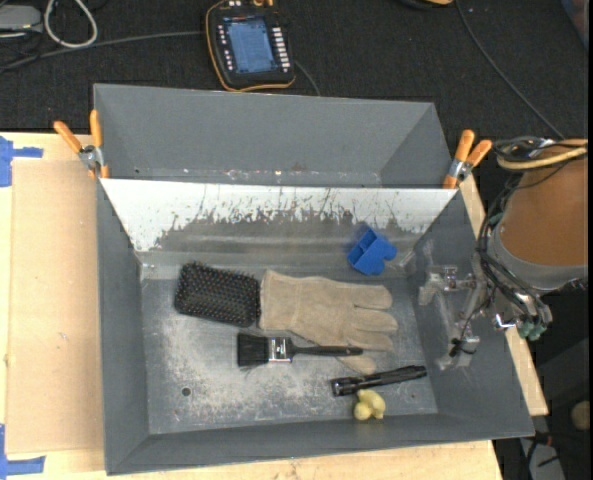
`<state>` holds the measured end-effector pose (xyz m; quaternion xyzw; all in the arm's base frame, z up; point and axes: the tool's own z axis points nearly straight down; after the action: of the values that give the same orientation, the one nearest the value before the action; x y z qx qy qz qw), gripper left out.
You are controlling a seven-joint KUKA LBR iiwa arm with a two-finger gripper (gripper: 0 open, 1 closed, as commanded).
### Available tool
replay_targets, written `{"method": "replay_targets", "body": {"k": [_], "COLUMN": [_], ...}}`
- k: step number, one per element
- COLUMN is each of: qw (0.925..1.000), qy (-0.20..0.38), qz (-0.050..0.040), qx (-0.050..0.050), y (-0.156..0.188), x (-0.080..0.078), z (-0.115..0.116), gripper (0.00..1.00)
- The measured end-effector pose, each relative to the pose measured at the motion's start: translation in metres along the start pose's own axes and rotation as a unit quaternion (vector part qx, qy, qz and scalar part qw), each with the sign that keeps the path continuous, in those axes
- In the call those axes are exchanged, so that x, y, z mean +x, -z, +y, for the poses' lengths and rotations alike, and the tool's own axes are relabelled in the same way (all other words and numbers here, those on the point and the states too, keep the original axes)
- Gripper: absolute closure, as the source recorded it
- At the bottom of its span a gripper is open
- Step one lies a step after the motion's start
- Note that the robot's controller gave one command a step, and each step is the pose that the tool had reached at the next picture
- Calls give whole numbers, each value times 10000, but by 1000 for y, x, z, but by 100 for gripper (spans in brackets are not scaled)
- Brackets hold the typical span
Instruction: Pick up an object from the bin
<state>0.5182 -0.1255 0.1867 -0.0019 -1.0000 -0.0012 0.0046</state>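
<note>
My gripper (456, 316) hangs over the bin's sloping right wall, level with the glove's fingertips and a little to their right. Nothing shows in its grasp. A beige work glove (326, 308) lies flat in the middle of the floor, pointing right toward the gripper. A slim black tool (381, 378) lies below and left of the gripper, near the front right corner. A small yellow lump (369, 405) sits just in front of that tool. A blue block-like piece (371, 253) rests at the back, up and left of the gripper.
A black paintbrush (276, 349) lies in front of the glove, and a black mesh pad (216, 294) overlaps the glove's cuff on the left. The arm with its orange cover stands outside the bin's right rim.
</note>
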Motion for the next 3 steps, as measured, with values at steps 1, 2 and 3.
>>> {"method": "replay_targets", "body": {"k": [1,2,3], "qw": [10000,9956,9978], "qy": [29,936,651], "qz": [-38,-42,-90], "qx": [9,14,38], "y": [4,-115,-57], "x": [-2,-23,-8], "z": [1,123,95], "gripper": [0,0,0]}}
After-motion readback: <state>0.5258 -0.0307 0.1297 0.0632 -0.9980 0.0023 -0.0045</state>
